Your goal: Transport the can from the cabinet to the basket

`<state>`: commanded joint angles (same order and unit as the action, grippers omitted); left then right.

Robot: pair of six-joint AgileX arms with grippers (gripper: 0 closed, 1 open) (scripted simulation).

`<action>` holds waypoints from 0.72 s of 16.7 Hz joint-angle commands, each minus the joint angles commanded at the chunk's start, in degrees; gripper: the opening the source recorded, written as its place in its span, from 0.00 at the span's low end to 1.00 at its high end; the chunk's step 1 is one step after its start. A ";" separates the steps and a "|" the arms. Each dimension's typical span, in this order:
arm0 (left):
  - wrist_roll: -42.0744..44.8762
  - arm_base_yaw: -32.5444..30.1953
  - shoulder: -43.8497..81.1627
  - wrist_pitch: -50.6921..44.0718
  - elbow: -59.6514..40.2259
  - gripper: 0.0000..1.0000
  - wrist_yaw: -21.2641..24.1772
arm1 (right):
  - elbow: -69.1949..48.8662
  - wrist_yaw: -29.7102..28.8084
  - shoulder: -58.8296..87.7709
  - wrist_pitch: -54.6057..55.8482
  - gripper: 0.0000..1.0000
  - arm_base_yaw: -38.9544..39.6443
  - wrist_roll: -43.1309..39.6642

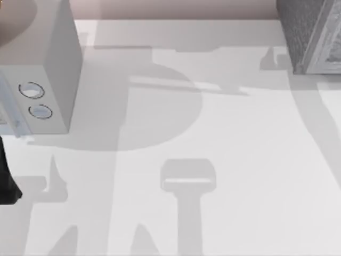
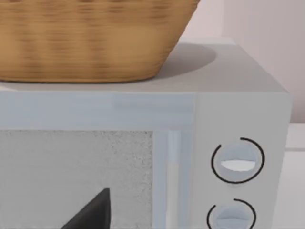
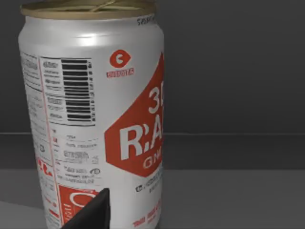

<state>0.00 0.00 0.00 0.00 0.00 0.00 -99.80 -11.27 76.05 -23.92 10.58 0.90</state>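
The can stands upright on a dark grey floor with dark grey walls behind it, seen close up from the right wrist camera. Its top is a dull gold disc with a raised rim, and its side is glossy white. A large red angular patch carries white lettering, a small red round logo sits above it, and a black barcode with fine print runs down the side next to the patch. More red blocks show near the bottom of the can. One dark fingertip of the right gripper rises in front of the can's lower part, and whether that claw is apart or together I cannot tell.

From the left wrist camera, a woven tan basket rests on top of a grey box that has two round dials on its front, beside a paler door panel. A dark fingertip of the left gripper shows in front of that panel, and its state cannot be told either.

In the top view the grey box sits at the table's left side, and a speckled grey cabinet stands at the far right corner
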 joint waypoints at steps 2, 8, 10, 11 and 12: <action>0.00 0.00 0.00 0.00 0.00 1.00 0.00 | 0.13 -0.05 -0.07 0.12 1.00 -0.05 -0.02; 0.00 0.00 0.00 0.00 0.00 1.00 0.00 | -3.10 -8.93 5.41 2.42 1.00 8.72 -0.08; 0.00 0.00 0.00 0.00 0.00 1.00 0.00 | -3.94 -11.37 6.75 3.12 1.00 10.74 -0.09; 0.00 0.00 0.00 0.00 0.00 1.00 0.00 | -4.11 -11.68 6.95 3.21 1.00 10.99 -0.09; 0.00 0.00 0.00 0.00 0.00 1.00 0.00 | -4.11 -11.68 6.95 3.21 1.00 10.99 -0.09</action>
<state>0.00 0.00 0.00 0.00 0.00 0.00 -103.91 -22.94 82.99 -20.71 21.57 0.81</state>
